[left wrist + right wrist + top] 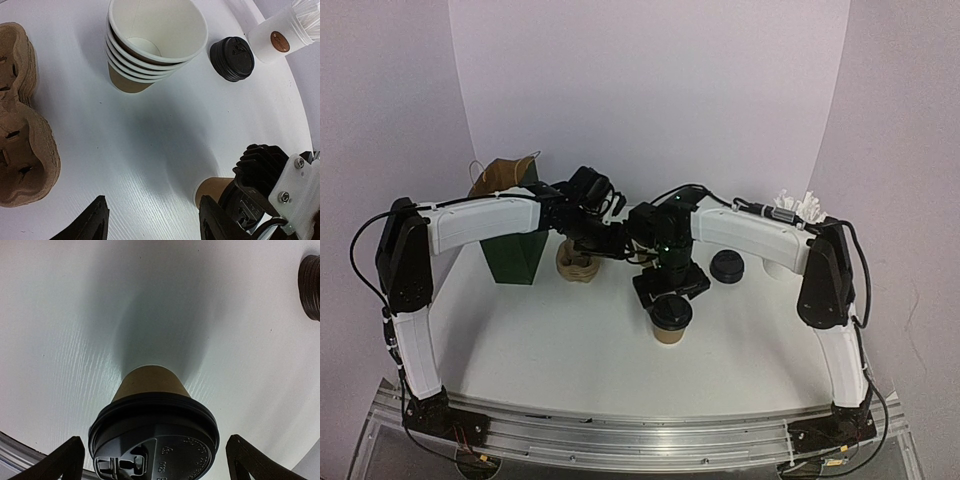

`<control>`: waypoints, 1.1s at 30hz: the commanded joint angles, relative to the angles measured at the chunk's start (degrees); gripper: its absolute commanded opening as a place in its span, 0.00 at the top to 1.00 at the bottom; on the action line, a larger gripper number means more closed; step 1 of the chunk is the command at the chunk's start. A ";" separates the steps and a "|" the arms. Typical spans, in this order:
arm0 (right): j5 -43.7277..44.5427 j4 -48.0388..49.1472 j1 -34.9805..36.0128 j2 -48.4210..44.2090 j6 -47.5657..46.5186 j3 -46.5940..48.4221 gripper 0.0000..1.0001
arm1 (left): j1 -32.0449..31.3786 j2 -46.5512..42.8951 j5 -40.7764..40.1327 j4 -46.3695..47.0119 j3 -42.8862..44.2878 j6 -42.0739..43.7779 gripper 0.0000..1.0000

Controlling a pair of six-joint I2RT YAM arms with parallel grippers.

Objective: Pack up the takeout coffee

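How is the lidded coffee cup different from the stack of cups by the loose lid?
The coffee cup is single and capped with a black lid; the stack of cups is several nested, open-topped, white inside. The coffee cup sits between the open fingers of the right gripper; the stack stands free. Both are brown paper, upright on the white table.

Left arm (485, 222) and right arm (750, 235) are showing white shells, black joints, black cables; left gripper (155, 225) showing black fingers (95, 222).

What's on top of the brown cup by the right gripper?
A black dome lid covers the brown cup. Whatever is inside cannot be seen; the lid hides it.
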 commanded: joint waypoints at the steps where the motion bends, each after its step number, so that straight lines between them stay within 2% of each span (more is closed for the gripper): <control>1: -0.02 -0.56 -0.25 0.51 -0.87 2.72 0.02 | -0.19 -1.34 -0.18 1.60 0.44 -0.11 0.39; 6: 0.15 -0.55 -0.59 -0.38 -2.61 0.88 0.02 | -0.14 -1.10 -0.25 1.34 0.84 0.10 0.39; 15: -2.86 -0.40 -0.91 -1.79 -11.99 -1.12 0.02 | -0.21 -0.23 -0.14 1.33 1.83 0.20 0.39; 33: -6.34 -0.10 -1.27 -1.58 -14.54 0.84 0.02 | -0.19 0.53 -0.44 1.00 3.01 -0.15 0.39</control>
